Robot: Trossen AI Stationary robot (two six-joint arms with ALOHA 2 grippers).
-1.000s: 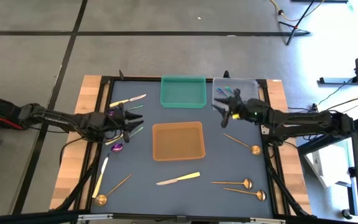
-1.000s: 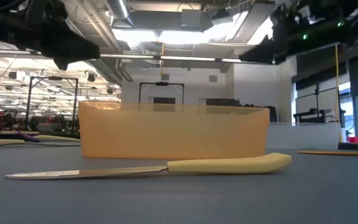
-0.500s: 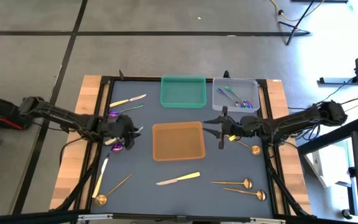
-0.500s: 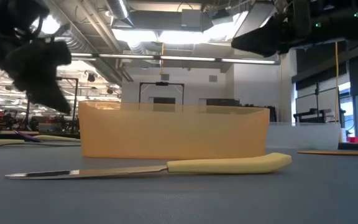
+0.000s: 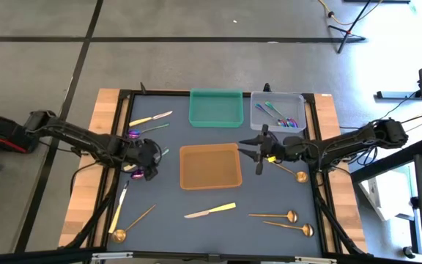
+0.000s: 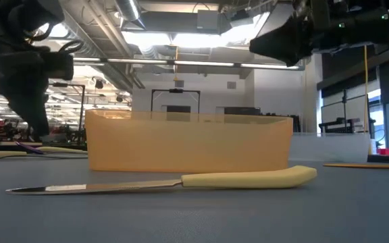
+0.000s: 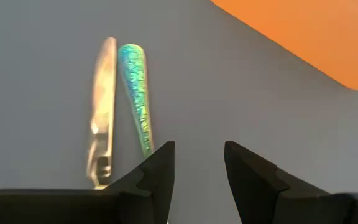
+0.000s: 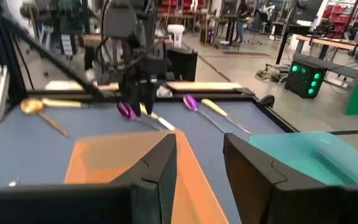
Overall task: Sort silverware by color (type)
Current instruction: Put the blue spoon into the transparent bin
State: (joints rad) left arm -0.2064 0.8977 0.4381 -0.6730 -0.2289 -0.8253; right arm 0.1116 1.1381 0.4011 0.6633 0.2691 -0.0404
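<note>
My left gripper (image 5: 151, 163) (image 7: 199, 152) is open, low over an iridescent purple-teal spoon (image 5: 139, 174), left of the orange tray (image 5: 209, 166). In the left wrist view the spoon's teal handle (image 7: 138, 99) lies flat on the table beside a pale cream piece (image 7: 101, 112), with its end close to one finger. My right gripper (image 5: 253, 154) (image 8: 199, 146) is open, raised above the orange tray's right edge. The clear tray (image 5: 258, 117) holds several iridescent pieces (image 5: 280, 117). A cream knife (image 5: 209, 211) (image 6: 181, 181) lies near the table's near edge.
The green tray (image 5: 215, 108) sits at the far edge, beside the clear one. Gold spoons lie on the right (image 5: 288, 170) (image 5: 273, 215) (image 5: 288, 226). On the left are a cream knife (image 5: 151, 118), an iridescent piece (image 5: 149, 130), another cream knife (image 5: 119, 209) and a gold spoon (image 5: 132, 224).
My right gripper has moved from the clear tray toward the near edge and the left, and now hangs by the orange tray's right edge. My left gripper has come down toward the iridescent spoon and shifted slightly toward the near edge. No silverware has moved.
</note>
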